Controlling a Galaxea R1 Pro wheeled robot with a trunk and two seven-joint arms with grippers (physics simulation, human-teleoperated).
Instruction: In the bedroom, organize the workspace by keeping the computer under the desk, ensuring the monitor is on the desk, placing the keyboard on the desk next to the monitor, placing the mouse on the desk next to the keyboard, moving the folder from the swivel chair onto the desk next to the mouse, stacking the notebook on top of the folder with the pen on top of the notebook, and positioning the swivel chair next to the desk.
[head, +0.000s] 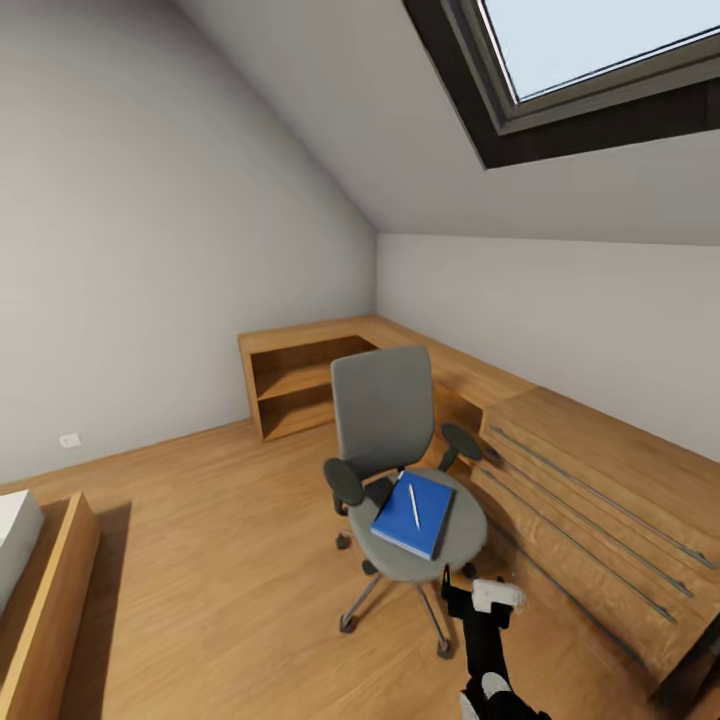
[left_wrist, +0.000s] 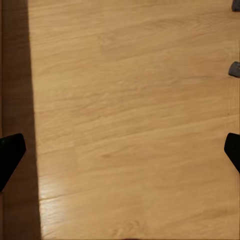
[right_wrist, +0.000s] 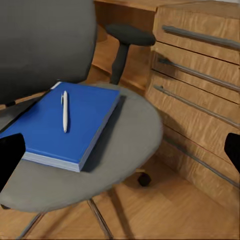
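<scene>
Right gripper (right_wrist: 120, 150), fingers spread wide and empty, is facing the swivel chair (head: 385, 420) seat where the blue folder (right_wrist: 70, 122) is lying with the pen (right_wrist: 64, 111) on top, presumably lining up a pick; left gripper (left_wrist: 120, 150), likewise wide apart and empty, is hanging over bare floor (left_wrist: 130, 125).

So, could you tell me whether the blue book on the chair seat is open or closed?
Closed: the blue book lies flat on the chair seat, cover up, with the pen on it.

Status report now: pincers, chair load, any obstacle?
Both pincers open, empty; right pincer near grey swivel chair. Blue flat book on seat, white pen on top. Wooden drawer unit close beside the chair.
</scene>
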